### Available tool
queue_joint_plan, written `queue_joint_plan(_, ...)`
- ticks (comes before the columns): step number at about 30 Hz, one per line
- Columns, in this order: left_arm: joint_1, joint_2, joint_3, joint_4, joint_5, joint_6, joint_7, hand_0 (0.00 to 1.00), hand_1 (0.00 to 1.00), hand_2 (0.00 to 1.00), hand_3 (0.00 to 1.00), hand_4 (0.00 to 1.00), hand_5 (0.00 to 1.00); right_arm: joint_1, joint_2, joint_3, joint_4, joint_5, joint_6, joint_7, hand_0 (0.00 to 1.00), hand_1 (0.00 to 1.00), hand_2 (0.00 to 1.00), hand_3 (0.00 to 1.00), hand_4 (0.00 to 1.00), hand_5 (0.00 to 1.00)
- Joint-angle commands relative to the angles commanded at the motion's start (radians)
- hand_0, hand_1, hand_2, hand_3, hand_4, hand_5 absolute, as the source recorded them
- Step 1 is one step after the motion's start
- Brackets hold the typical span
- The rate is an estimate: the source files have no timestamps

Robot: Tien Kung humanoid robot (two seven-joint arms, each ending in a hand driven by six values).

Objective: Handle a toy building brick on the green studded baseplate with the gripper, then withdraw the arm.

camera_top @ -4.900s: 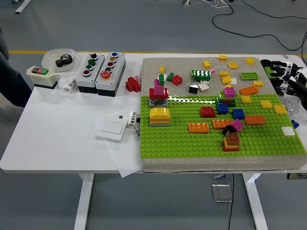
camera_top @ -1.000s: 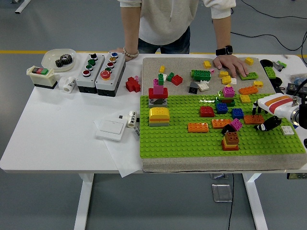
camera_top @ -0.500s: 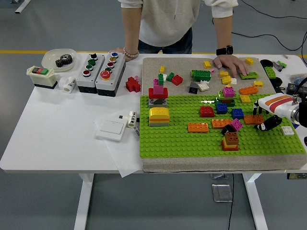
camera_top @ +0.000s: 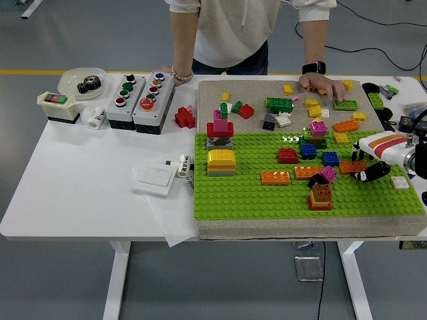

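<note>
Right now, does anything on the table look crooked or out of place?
Yes. The magenta brick on the green baseplate sits tilted, not flat on the studs like its neighbours. A sheet of paper also hangs over the table's near edge.

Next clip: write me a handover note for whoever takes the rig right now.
Right hand: over the baseplate right side, fingers at the orange brick; grasp unclear.
Left hand: not in view.
Person's hand rests among loose bricks on the far mat.
Done: reach to the brick.
Left: finish handling the brick, then withdraw the arm.
</note>
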Motion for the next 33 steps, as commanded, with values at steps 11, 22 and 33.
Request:
queue_joint_plan(11,-0.002,0.000,0.005,0.000,-0.006,0.000,-0.002,0.425,0.473,0.492,0.597,0.623,0.759,-0.011,0.001,0.000,-0.005,-0.041,-0.073,0.026,0.288,0.460,0.563,0.528,0.734,0.448)
queue_joint_plan(22,-0.002,-0.001,0.006,-0.001,-0.007,0.000,-0.003,0.425,0.472,0.493,0.597,0.622,0.758,-0.025,0.003,-0.004,-0.012,-0.076,-0.128,0.051,0.271,0.435,0.529,0.524,0.729,0.448)
queue_joint_plan(33,-0.002,-0.001,0.006,-0.001,-0.007,0.000,-0.004,0.427,0.477,0.495,0.597,0.622,0.757,-0.030,-0.001,0.000,-0.011,-0.079,-0.153,0.064,0.255,0.422,0.518,0.513,0.720,0.446)
